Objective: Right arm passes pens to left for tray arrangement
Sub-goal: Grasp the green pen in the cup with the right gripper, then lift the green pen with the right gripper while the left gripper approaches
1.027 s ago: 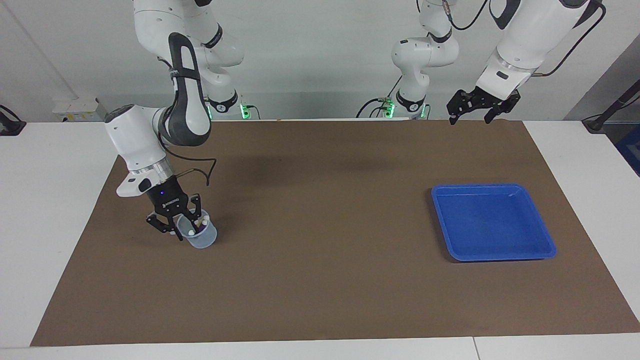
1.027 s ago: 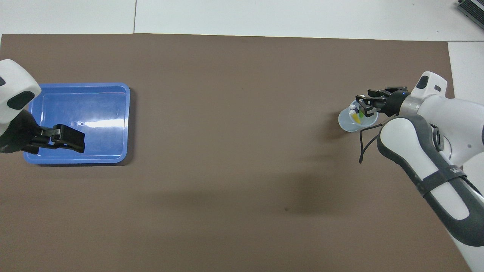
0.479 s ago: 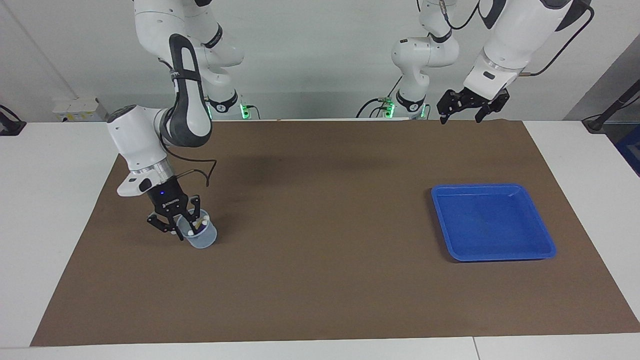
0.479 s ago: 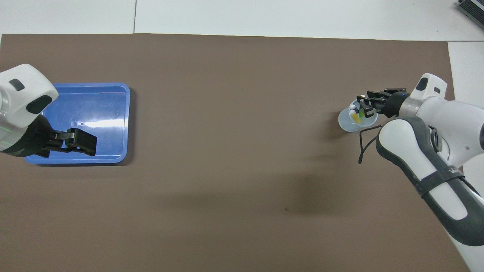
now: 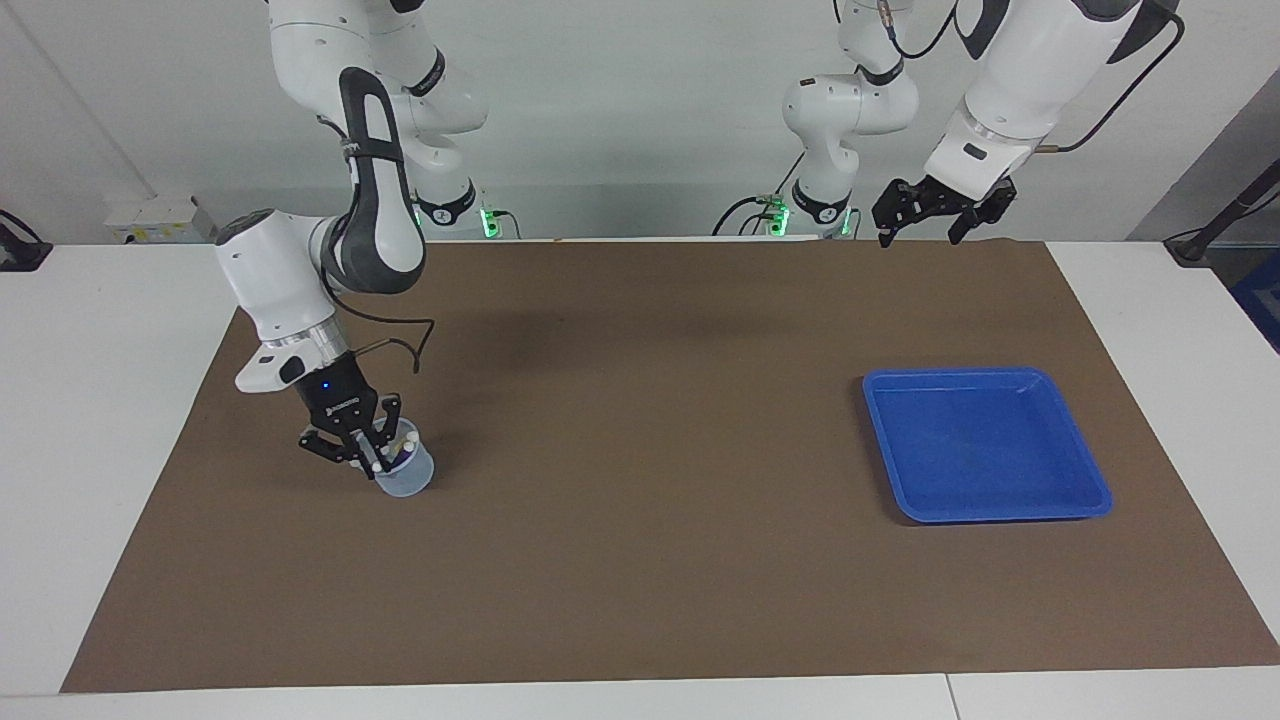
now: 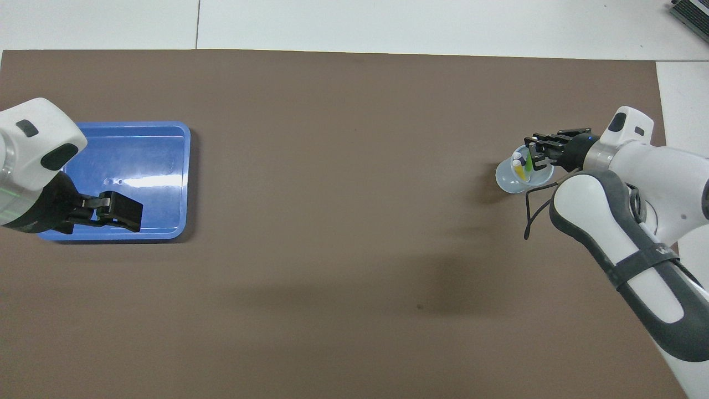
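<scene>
A translucent cup (image 5: 412, 478) (image 6: 506, 180) stands on the mat toward the right arm's end and holds the pens. The green pen (image 6: 529, 164), yellow pen (image 6: 521, 173) and purple pen (image 6: 516, 159) stand in it with pale tips up. My right gripper (image 5: 376, 458) (image 6: 533, 155) reaches down into the cup's mouth, its fingers drawn in on the green pen. The blue tray (image 5: 985, 450) (image 6: 138, 155) lies bare toward the left arm's end. My left gripper (image 5: 919, 230) (image 6: 119, 210) hangs open high in the air, holding nothing.
A brown mat (image 5: 640, 420) covers most of the white table (image 5: 100, 330). A thin black cable (image 6: 530, 210) loops from the right wrist just above the mat beside the cup.
The right gripper's fingers have closed in around the green pen in the cup. The left gripper has shifted a little toward the table's middle, still open.
</scene>
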Available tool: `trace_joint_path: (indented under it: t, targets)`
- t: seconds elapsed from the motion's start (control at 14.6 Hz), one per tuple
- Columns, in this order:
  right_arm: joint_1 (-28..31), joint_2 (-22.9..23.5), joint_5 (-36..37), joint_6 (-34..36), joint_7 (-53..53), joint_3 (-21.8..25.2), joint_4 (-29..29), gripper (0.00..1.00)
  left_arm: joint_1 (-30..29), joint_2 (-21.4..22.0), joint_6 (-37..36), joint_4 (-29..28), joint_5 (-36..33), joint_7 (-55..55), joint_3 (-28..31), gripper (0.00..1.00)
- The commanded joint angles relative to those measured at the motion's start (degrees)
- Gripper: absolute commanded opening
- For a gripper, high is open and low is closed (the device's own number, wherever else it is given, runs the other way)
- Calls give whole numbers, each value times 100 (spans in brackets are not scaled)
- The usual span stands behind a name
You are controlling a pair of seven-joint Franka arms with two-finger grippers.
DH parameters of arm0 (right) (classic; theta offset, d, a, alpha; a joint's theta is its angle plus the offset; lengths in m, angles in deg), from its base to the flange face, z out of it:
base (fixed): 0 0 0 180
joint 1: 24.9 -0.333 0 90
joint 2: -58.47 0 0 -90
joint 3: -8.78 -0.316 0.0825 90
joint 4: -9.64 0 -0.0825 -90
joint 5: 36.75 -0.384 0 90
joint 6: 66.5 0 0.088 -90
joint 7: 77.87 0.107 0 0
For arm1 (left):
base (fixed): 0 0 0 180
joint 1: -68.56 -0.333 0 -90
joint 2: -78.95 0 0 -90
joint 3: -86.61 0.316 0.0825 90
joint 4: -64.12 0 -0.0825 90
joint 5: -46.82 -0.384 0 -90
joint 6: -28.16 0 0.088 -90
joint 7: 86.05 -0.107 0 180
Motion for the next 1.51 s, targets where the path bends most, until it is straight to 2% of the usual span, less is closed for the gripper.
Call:
trace_joint_path:
  t: [0.0,0.27,0.41,0.68,0.89,1.16,1.44]
  targets:
    - [-20,-200,-182,113,-93,-19,-96,0,80,210,134,-263,31,79,71,100]
    - [-20,-621,-173,228,564,-19,-148,0,80,210,143,-263,312,315,71,100]
    - [-12,-868,-164,560,1022,-11,-288,0,158,210,169,-254,330,727,71,100]
    - [129,-966,-129,1404,2119,33,-1034,0,317,210,266,-254,741,1843,71,100]
    - [138,-895,-85,1722,3593,-2,-1422,0,440,210,345,-263,971,2538,71,100]
    - [-212,-913,-94,1810,5581,-37,-1414,0,510,271,651,-464,1497,3731,71,100]
    - [-959,-921,-111,1802,7812,-37,-1423,0,992,631,1774,-1324,1981,5681,71,100]
